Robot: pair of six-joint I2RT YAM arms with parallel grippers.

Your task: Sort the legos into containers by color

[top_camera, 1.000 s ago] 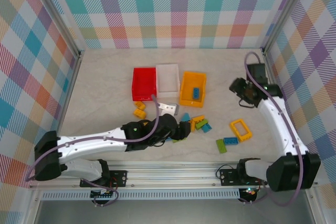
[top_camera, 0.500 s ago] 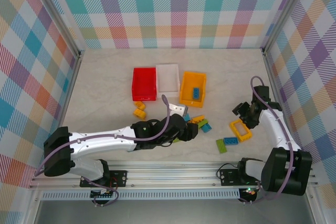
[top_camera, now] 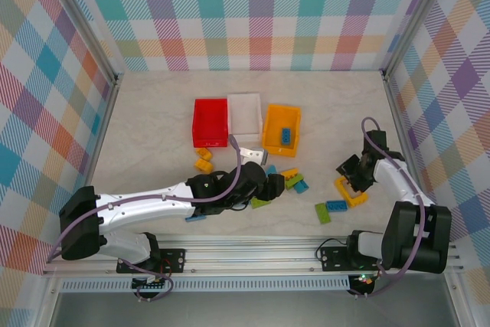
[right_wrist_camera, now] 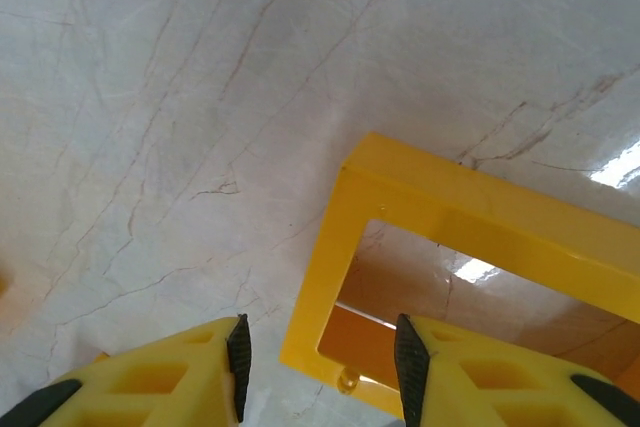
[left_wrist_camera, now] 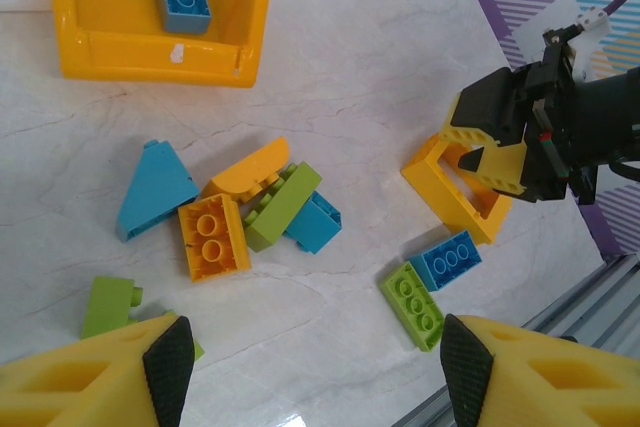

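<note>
The legos [top_camera: 289,180] lie loose on the counter [top_camera: 153,112] in the overhead view. Most sit in a clump just near of the three bins, a green-and-blue pair [top_camera: 334,206] lies further right, and the yellow frame [top_camera: 351,191] is rightmost. The red bin [top_camera: 210,143], white bin [top_camera: 245,116] and orange-yellow bin [top_camera: 280,152] stand in a row, left to right, and a blue brick [top_camera: 285,136] lies in the orange-yellow one. The left arm [top_camera: 145,206] stretches low from its base at the near left toward the right, its left claw [top_camera: 273,189] at the clump's near-left edge. The right arm [top_camera: 398,188] rises from its base and bends back down, with the right claw [top_camera: 350,179] at the frame.

In the left wrist view the left claw's fingers are spread wide with nothing between them. They hang above the counter, just near of an orange brick [left_wrist_camera: 212,239], a green brick [left_wrist_camera: 282,205] and a blue wedge [left_wrist_camera: 155,187]. To the right, the right claw tips down onto one end of the frame.

In the right wrist view the right claw's jaws stand narrow and straddle one side of the frame, with a small gap on either side of that bar.
</note>
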